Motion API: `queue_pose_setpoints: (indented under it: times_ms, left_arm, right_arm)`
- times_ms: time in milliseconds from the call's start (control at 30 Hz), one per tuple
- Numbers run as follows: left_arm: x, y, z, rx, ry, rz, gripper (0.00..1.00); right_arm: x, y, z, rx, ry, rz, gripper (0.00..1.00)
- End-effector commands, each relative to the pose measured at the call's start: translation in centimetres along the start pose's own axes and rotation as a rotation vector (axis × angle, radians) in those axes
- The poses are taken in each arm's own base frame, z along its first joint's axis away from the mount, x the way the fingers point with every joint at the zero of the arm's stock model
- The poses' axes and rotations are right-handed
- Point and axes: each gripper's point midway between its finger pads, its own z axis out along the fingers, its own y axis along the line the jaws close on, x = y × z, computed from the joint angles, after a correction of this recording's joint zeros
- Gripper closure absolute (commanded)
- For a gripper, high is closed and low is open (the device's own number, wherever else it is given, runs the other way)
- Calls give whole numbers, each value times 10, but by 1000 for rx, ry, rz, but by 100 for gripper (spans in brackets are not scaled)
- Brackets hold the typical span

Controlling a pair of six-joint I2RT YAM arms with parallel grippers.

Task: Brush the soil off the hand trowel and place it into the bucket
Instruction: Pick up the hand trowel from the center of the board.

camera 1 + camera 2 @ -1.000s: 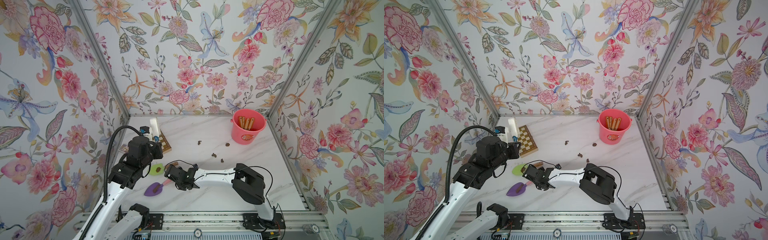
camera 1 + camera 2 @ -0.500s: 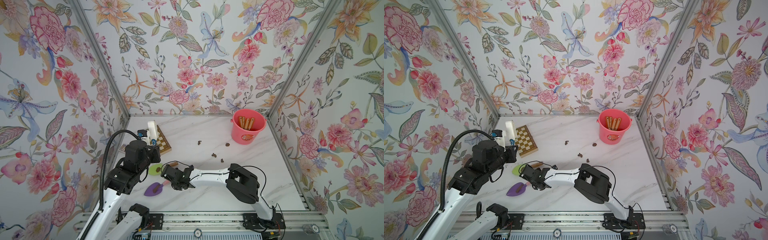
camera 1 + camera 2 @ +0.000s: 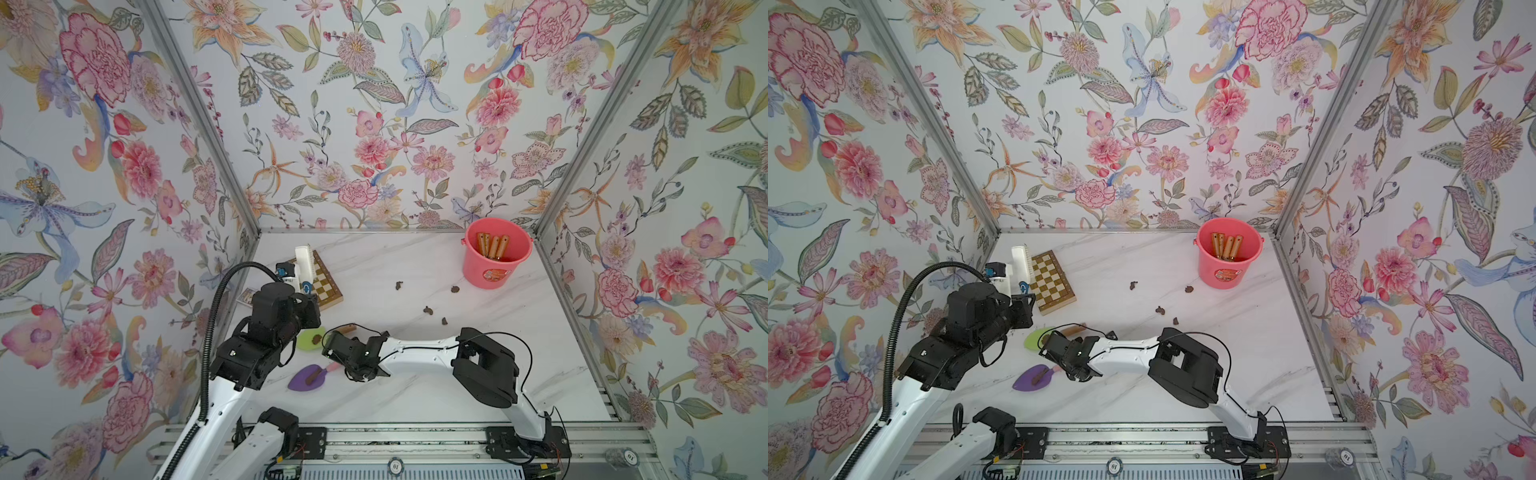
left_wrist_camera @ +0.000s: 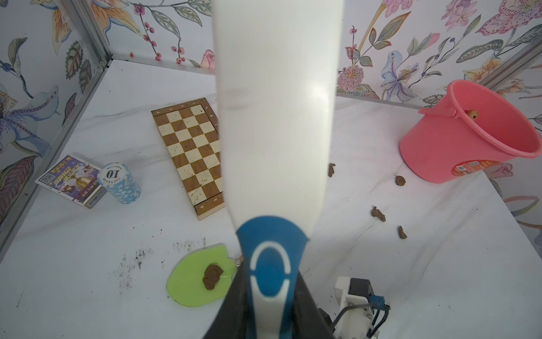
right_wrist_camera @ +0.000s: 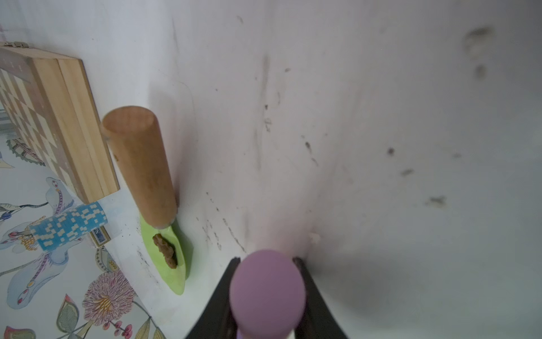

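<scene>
Bright, even light; soft shadows, blurry close-ups.

Tabletop (image 3: 415, 257) open at centre; soil lumps (image 3: 428, 310) scattered near bucket (image 3: 486, 274).

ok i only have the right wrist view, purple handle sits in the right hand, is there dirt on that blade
observer: Yes. In both top views the purple trowel lies on the table with one brown lump of soil on its blade.
operator: where's the brush
observer: The left hand grips the brush at its blue end, over by the chessboard.
operator: and the bucket
observer: The bucket stands upright in the far right corner.
</scene>
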Motion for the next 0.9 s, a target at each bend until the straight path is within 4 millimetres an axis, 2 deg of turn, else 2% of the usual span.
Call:
queue_pose_setpoints:
  times_ms: [0,233,367,433,700,867]
  left_arm:
    - [1,7,2,-30,-3,13,100]
    - [4,5,10,-23,25,38,100]
    - [4,-8,15,42,38,78,100]
    - [6,-13,18,68,53,90,100]
    - [19,-43,35,217,153,169,100]
    - [33,-61,45,258,218,252,100]
  right_arm:
    - [-19,-22,1,38,-77,58,75]
    - [-40,-21,-13,-20,-139,89,79]
    - [-76,-30,-28,-41,-223,109,81]
    - [-95,-26,-36,-51,-258,70,80]
    - [-158,5,-72,-70,-360,-218,80]
    - [-215,18,-100,-55,-425,-385,80]
